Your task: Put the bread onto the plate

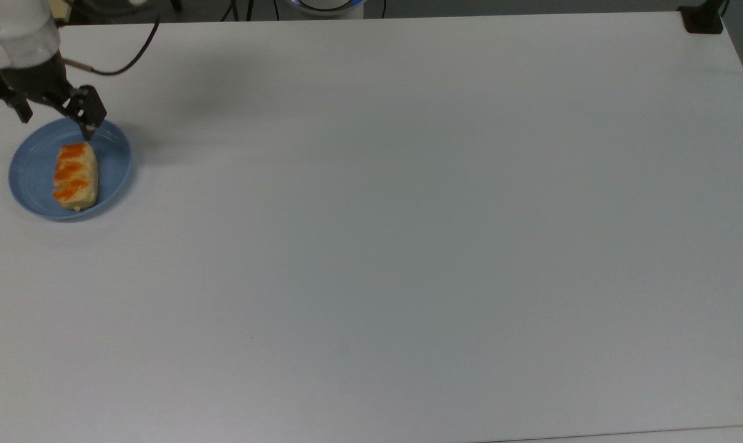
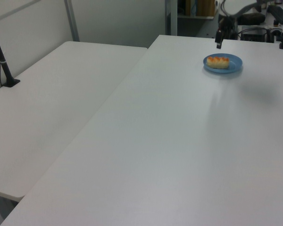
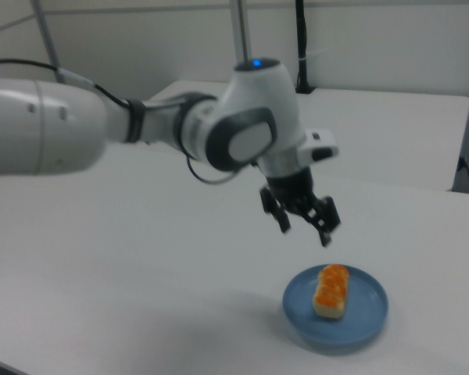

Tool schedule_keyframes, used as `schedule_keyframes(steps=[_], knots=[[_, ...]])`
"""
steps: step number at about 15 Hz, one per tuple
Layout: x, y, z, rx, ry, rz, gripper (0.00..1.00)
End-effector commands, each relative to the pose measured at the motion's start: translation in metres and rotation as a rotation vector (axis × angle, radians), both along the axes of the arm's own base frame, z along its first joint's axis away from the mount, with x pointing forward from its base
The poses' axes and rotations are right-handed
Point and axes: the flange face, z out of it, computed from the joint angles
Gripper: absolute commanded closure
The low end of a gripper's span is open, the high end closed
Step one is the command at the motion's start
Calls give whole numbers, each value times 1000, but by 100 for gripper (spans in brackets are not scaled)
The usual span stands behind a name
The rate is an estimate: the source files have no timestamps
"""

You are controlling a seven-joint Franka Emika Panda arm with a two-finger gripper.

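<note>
Bread: the bread (image 1: 75,176) is seen lying flat on the plate, with its orange-red glazed patches facing up; in the top view its long axis runs from the picture's top toward its bottom. It is touched by nothing but the plate. It is also seen in the left view (image 2: 218,61) and the right view (image 3: 331,290).

Plate: the plate (image 1: 31,166), round and light blue, is placed near the top view's left edge on the white table (image 1: 408,234). In the left view the plate (image 2: 235,64) is found at the far end of the table, and in the right view (image 3: 367,316) it is set near the table's front edge.

Gripper: the gripper (image 1: 56,119) is held in the air above the plate's far rim as the top view shows it, clear of the bread. In the right view the gripper (image 3: 304,228) is seen above and to the right view's left of the plate, with its two fingers spread apart and nothing held between them. In the left view the gripper (image 2: 219,43) is seen just above the plate.

Second table: a second white table (image 2: 47,117) is shown beside the first at the left view's left.
</note>
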Motion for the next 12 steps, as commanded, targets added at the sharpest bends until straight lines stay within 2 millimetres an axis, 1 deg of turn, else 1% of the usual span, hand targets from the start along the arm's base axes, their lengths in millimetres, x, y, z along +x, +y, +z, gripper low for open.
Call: schedule_keyframes(steps=[1, 3, 5, 6, 9, 10, 12], knots=[[-19, 61, 73, 97, -40, -29, 0], [-22, 105, 103, 120, -37, -16, 0], [-26, 148, 123, 139, -26, -43, 0], [-26, 168, 130, 150, -24, -60, 0], [-21, 213, 150, 194, -5, -50, 0], [-20, 221, 152, 214, -6, -33, 0], [-16, 246, 151, 216, -4, 49, 0]])
